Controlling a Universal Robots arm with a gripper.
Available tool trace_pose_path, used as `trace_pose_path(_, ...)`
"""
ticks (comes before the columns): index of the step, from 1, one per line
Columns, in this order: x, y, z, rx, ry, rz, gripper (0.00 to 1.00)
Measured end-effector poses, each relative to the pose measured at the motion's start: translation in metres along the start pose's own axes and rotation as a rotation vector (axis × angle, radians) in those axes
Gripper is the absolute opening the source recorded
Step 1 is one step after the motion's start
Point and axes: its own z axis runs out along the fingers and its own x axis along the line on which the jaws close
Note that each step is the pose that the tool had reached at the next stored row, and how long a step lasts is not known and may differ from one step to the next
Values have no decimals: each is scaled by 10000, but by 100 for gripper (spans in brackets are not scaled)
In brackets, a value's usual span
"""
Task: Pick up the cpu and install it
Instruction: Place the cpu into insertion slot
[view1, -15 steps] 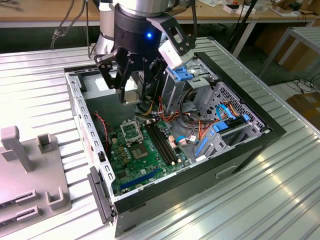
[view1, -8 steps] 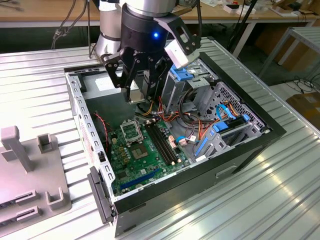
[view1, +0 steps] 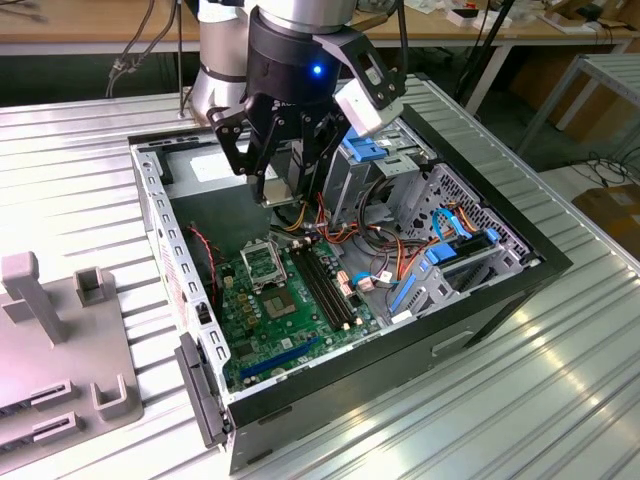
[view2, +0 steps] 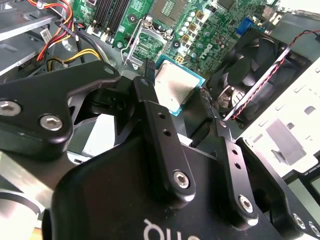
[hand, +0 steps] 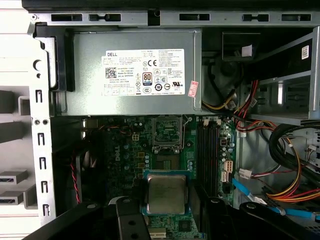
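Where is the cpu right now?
In both wrist views the small silver-grey square cpu is clamped between the black fingers of the gripper, hanging over the green motherboard, not yet in the square metal-framed socket.

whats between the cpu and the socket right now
Only a strip of motherboard, seen in the first wrist view: the cpu, held in the gripper, hangs short of the socket.
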Motion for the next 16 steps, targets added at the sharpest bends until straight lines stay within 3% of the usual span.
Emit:
trace_pose_path(8, 0, -13, 2, -1, -1, 0, 47)
trace_pose_path(16, 0, -70, 26, -2, -1, 3, 47)
